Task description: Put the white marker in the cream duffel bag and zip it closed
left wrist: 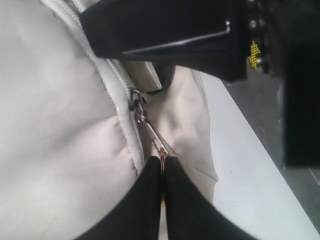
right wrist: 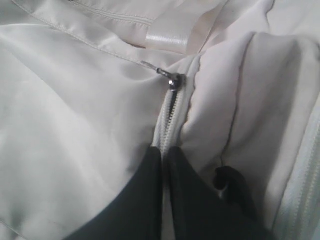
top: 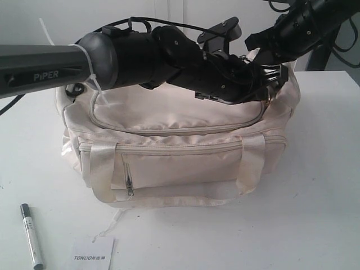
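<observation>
The cream duffel bag [top: 180, 163] stands in the middle of the white table. The white marker [top: 32, 235] lies on the table in front of the bag's left end, outside the bag. My left gripper [left wrist: 163, 161] reaches across to the bag's right end and is shut on the gold chain pull [left wrist: 152, 132] that hangs from the top zipper slider [left wrist: 136, 100]. My right gripper [right wrist: 164, 150] is shut on the bag's zipper tape [right wrist: 170, 120] just behind the slider [right wrist: 176, 80]. In the exterior view both grippers meet at the bag's top right [top: 270, 84].
A white TONLION card [top: 93, 253] lies at the front edge, right of the marker. The left arm [top: 112, 59] spans the bag's top. A black end ring [right wrist: 230, 182] sits beside the right fingers. The table edge [left wrist: 260, 165] runs close to the bag's end.
</observation>
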You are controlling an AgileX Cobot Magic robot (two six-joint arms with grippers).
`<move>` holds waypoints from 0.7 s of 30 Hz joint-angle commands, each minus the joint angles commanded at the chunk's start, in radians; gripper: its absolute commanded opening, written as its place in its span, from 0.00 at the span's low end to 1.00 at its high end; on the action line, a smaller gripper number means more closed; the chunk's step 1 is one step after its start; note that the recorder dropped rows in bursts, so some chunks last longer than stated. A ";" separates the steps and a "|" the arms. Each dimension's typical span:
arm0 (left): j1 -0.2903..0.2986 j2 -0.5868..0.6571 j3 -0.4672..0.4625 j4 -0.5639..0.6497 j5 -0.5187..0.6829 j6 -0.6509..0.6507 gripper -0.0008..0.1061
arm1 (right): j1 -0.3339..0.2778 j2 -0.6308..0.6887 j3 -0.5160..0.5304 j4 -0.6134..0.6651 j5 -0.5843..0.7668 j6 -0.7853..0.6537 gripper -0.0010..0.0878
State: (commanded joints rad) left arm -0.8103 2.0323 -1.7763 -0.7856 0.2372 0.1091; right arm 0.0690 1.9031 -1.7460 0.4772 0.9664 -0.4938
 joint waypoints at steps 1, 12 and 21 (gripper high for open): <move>0.000 0.000 0.000 0.000 0.000 0.000 0.01 | 0.000 -0.008 0.000 0.000 0.000 0.000 0.01; 0.000 -0.025 0.000 0.003 0.057 0.000 0.01 | 0.000 -0.004 0.002 -0.002 -0.023 0.000 0.01; 0.000 -0.032 0.000 0.003 0.130 0.000 0.01 | 0.000 -0.004 0.002 -0.003 -0.051 0.011 0.01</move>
State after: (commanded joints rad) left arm -0.8103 2.0003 -1.7763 -0.7827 0.3673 0.1091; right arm 0.0690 1.8988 -1.7441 0.4741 0.9157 -0.4823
